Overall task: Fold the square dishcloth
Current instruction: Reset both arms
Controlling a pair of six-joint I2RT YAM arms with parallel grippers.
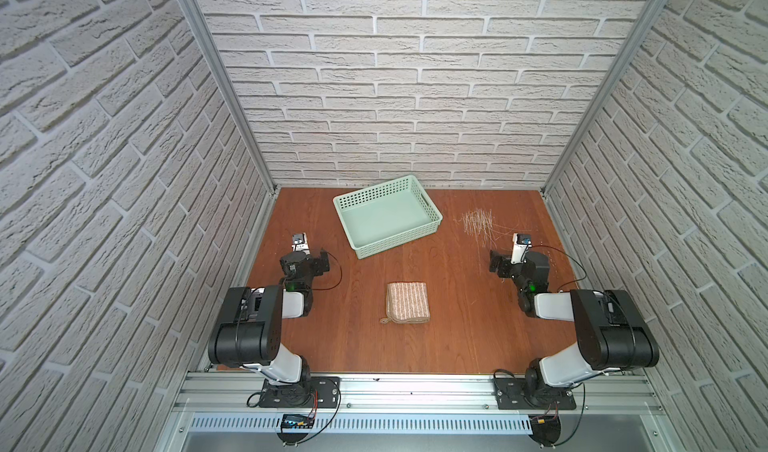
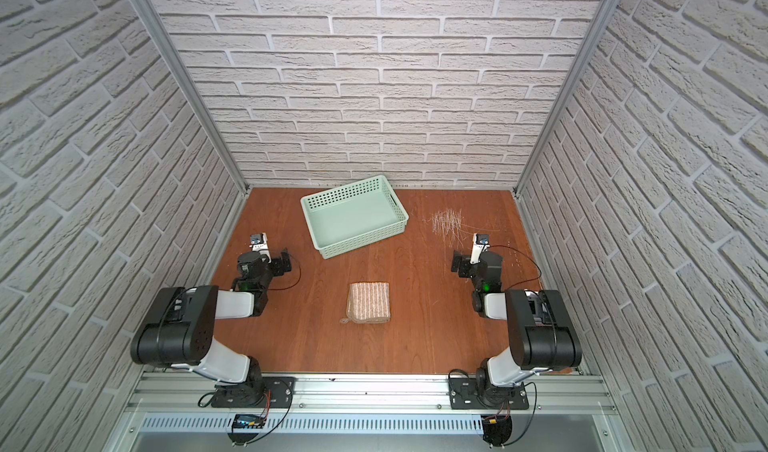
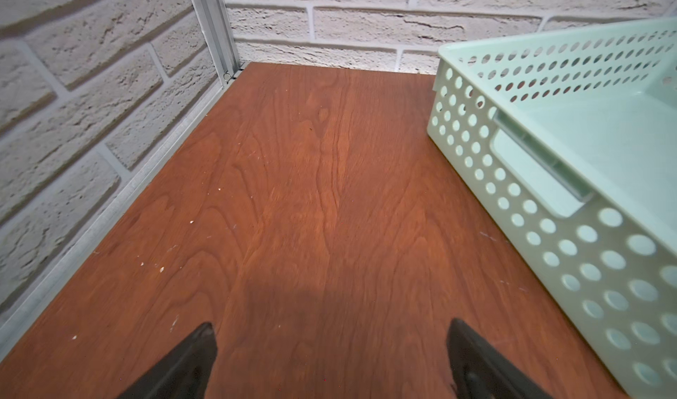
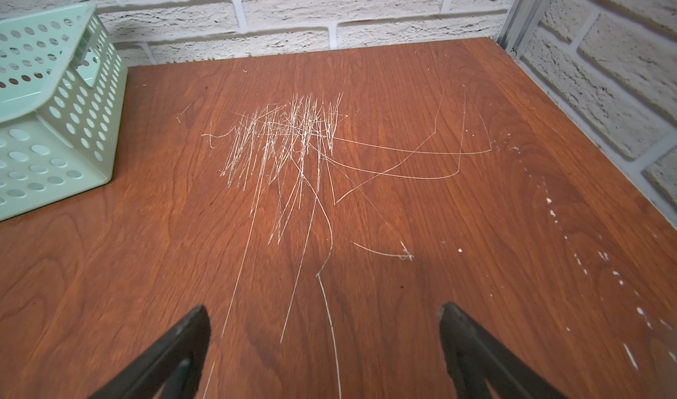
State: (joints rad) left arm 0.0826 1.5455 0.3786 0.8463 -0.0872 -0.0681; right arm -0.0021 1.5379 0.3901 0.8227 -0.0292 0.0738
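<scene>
Both top views: square dishcloth (image 1: 407, 303) (image 2: 369, 300) lay on the counter (image 1: 457, 333) (image 2: 419, 333) around the middle, a bit toward the front edge, between the two arms and touched by neither. Stripes ran front to back, and a small loop stuck out at its front-left corner. Its front edge looked layered. Mint-green perforated basket (image 1: 395, 240) (image 2: 361, 242) sat skewed near the back edge, well apart from the cloth. Pale scratch marks (image 1: 478, 221) (image 2: 446, 221) showed toward the back-right corner. Left gripper (image 1: 322, 263) (image 2: 284, 263) hung near the left edge and right gripper (image 1: 498, 265) (image 2: 459, 265) near the right edge.

Left wrist: left gripper (image 3: 329, 338) had its jaws spread wide, nothing between them, bare counter (image 3: 311, 177) below. Basket wall (image 3: 549, 239) was just beside. Cloth out of frame.

Right wrist: right gripper (image 4: 324, 320) had its jaws released too, over the scratch marks (image 4: 285, 140). Basket corner (image 4: 73, 140) was off to one side. Cloth out of frame.
</scene>
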